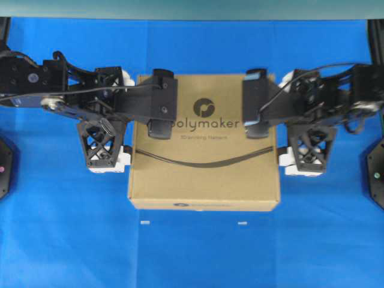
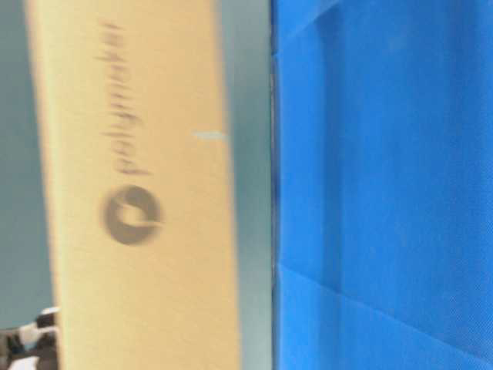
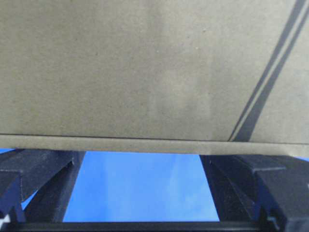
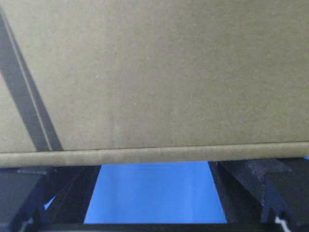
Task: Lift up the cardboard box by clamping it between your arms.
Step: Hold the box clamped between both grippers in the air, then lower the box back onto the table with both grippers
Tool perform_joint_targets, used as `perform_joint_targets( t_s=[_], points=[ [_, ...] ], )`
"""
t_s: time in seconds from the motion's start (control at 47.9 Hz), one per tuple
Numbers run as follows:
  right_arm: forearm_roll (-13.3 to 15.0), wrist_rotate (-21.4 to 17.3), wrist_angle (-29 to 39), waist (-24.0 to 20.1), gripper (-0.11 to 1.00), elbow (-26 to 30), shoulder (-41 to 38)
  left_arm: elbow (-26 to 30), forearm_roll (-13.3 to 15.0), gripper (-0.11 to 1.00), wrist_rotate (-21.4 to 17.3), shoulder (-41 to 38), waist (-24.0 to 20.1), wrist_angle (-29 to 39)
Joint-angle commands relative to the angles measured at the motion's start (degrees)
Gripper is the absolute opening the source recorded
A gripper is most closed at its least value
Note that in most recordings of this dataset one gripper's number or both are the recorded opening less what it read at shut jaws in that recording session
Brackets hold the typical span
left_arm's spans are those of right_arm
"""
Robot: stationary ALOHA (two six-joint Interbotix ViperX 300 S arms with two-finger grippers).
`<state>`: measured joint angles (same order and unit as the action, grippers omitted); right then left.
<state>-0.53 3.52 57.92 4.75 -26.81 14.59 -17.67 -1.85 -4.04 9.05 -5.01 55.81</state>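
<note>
From overhead we see the box (image 1: 204, 144) held up above blue cloth (image 1: 192, 252), both arms pressing its sides. Wrist views add the left gripper (image 3: 142, 188) and right gripper (image 4: 154, 193) spread wide below its edge.

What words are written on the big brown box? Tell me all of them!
"polymaker" on the top of the cardboard box, partly covered at its start by the left gripper.
"polymaker" again on the box's front edge, small and blurry.
"polymaker" on its side in the table-level view, turned sideways.
A small line under the top logo: too blurred to read.
</note>
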Motion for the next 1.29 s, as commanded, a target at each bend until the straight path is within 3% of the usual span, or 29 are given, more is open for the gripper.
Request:
perform_joint_targets(
  t_s=[0.0, 0.271, 0.668, 1.273],
  points=[
    [-0.88, -1.14, -8.09, 0.09, 0.98, -0.35, -1.93, 0.44, 0.18, 0.87, 1.58, -0.79, -0.53, -6.5],
    [-0.7, 0.97, -18.19, 0.09, 0.98, -6.86, -6.24, -6.5, 0.18, 0.87, 1.76, -4.48, -0.35, -16.7],
    [-0.7, 1.32, -25.31, -0.79, 0.98, -7.65, -13.18, -13.54, 0.18, 0.87, 1.76, -9.67, -0.44, -23.64],
    [-1.14, 0.62, -32.17, -1.05, 0.98, -12.13, -18.11, -16.17, 0.26, 0.87, 2.11, -14.94, -0.62, -29.09]
  ],
)
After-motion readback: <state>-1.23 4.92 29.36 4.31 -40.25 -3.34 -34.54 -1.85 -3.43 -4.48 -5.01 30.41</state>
